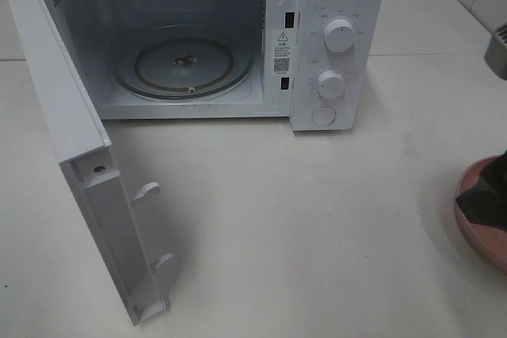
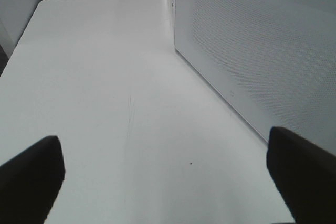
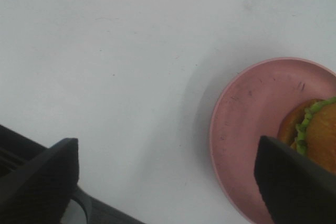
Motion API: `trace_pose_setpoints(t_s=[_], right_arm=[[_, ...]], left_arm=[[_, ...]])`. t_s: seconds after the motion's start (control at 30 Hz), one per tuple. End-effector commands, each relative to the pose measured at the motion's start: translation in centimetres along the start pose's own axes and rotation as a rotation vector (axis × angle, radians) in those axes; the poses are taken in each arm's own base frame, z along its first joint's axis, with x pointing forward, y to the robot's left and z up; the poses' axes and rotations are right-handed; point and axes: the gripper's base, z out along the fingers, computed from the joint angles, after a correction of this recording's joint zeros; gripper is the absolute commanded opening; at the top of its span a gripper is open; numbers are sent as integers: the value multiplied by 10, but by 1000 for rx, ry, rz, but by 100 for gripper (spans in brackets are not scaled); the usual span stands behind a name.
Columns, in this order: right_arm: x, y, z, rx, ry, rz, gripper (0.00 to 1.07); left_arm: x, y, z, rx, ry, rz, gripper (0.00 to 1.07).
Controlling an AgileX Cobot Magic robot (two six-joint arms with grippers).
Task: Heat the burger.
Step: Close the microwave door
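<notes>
Beside one right finger (image 3: 294,179), burger (image 3: 317,129) sits on plate (image 3: 247,129), not yet gripped. Both grippers' fingers spread wide, empty. Judging it light, soft and squashy, glossy bun maybe slippery: grip bun sides gently, don't crush.

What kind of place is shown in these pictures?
Probably a kitchen-like test counter: a white microwave with its door open stands on a pale worktop, and a burger lies on a pink plate.

Burger (image 3: 320,129) half hidden behind right pincer finger (image 3: 294,182); plate (image 3: 247,129) cut by edge.
</notes>
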Motion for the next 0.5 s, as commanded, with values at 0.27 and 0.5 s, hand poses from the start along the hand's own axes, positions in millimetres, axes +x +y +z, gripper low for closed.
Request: trace_pose_setpoints(t_s=[0.27, 0.5], right_arm=[[29, -5, -35, -66, -57, -5, 81], [49, -10, -54, -77, -112, 23, 80]], left_arm=[[0, 0, -1, -5, -20, -3, 101], [0, 0, -1, -5, -20, -3, 101]])
